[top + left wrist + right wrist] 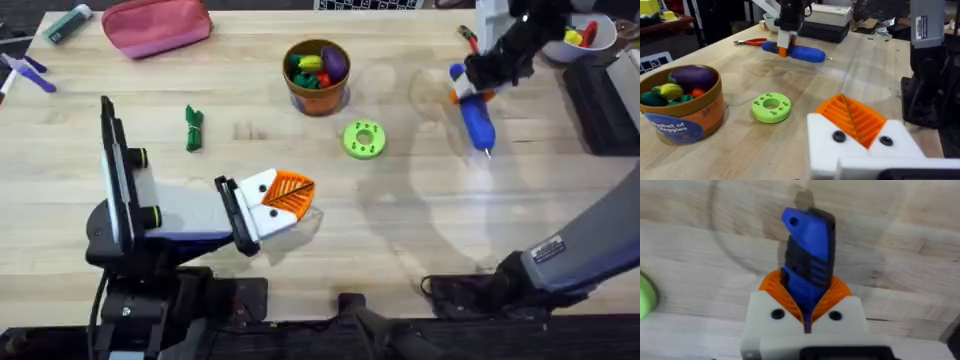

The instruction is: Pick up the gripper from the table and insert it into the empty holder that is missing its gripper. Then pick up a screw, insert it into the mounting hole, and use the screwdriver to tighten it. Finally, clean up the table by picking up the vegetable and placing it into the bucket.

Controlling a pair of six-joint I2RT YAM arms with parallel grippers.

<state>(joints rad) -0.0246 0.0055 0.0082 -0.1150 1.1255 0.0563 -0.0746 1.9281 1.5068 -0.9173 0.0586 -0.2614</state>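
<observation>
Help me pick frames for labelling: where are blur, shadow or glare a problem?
Overhead: the right arm's shadow falls across the table and the right gripper looks smeared. Left wrist: the bucket is sharp, the screwdriver softer. Right wrist: soft throughout. No strong glare.

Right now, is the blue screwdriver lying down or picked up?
Cannot tell for sure. The right gripper is shut on the screwdriver, whose tip sits near the table.

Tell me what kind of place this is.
Probably a robotics lab workbench: a wooden table, the right gripper clamped on a blue electric screwdriver, red-handled pliers, and a bucket of toy vegetables as props.
</observation>
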